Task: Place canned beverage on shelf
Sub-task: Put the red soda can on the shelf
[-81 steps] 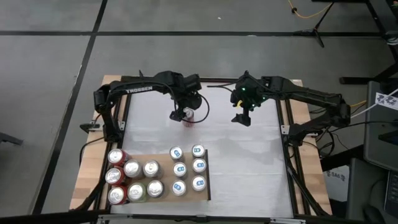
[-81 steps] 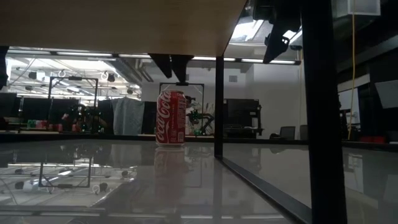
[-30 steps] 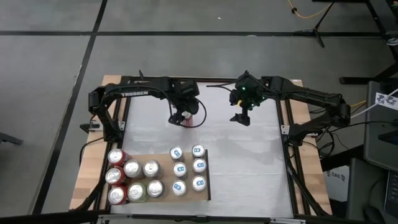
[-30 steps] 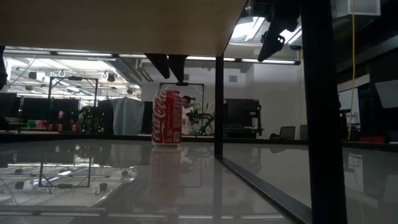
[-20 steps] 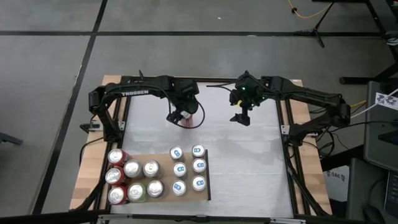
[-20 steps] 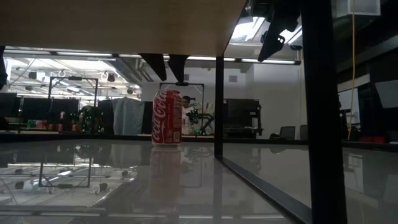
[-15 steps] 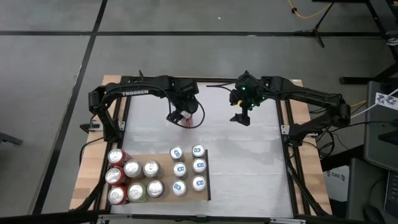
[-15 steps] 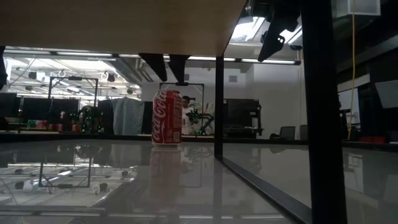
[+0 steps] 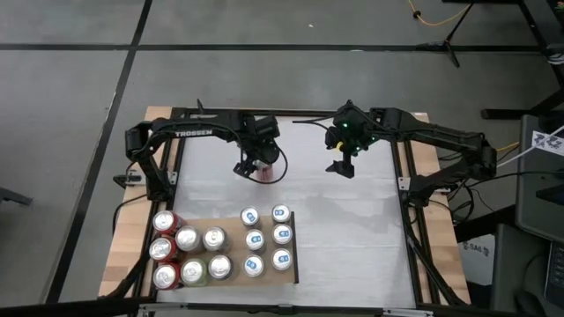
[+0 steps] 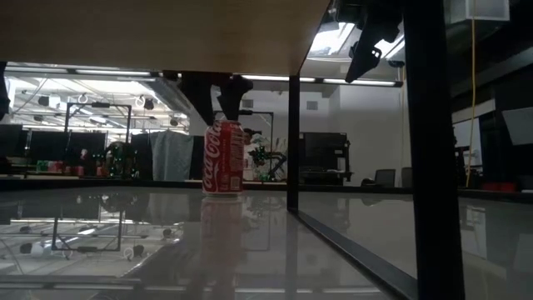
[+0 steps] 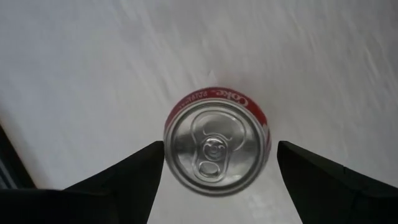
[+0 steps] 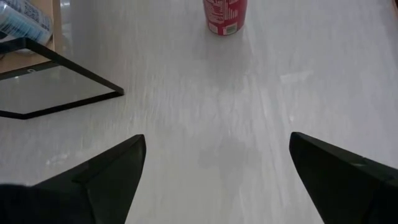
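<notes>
Left pincer (image 11: 217, 163): I see it directly over the red can (image 11: 217, 144), fingers spread either side of the top, not gripping;
Red can: upright on the white worktop (image 9: 352, 229), well apart from the shelf (image 9: 289, 251);
Right pincer (image 9: 342, 167): wide, holding nothing, hovering beside;
Shelf: carries cans.

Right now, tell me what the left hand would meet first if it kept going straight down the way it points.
The silver top of the upright red cola can on the white table. The left hand hangs right above it, open fingers either side; the gap between them is hard to judge.
</notes>
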Tool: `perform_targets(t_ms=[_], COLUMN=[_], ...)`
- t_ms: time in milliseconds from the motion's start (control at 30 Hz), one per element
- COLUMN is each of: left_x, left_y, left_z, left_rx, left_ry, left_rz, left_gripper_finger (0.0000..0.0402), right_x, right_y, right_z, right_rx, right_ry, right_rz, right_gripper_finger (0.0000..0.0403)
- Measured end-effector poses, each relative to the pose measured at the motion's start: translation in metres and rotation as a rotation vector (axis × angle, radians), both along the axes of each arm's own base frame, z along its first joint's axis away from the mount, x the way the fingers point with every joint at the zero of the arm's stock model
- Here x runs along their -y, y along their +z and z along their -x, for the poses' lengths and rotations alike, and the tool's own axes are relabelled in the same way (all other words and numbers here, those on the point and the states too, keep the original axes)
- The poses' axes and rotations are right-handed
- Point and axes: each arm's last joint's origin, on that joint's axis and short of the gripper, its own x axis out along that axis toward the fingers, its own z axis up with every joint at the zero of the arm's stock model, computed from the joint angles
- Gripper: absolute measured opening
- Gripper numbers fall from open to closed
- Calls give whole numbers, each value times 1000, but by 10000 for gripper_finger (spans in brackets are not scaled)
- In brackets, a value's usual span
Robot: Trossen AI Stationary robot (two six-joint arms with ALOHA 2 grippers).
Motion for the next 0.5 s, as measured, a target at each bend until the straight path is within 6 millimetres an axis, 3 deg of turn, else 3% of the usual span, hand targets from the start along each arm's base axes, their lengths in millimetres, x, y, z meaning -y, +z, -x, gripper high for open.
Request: perform_targets(t_ms=[500], left_x=[2], left_y=[-7], left_z=[1], left_rx=[-14], left_ry=[2], left_rz=[9], left_gripper_finger=[305], right_x=[0], right_y=[0], right_z=[0], right_rx=[4], right_ry=[0], right_rz=[1], right_gripper_finger=[386])
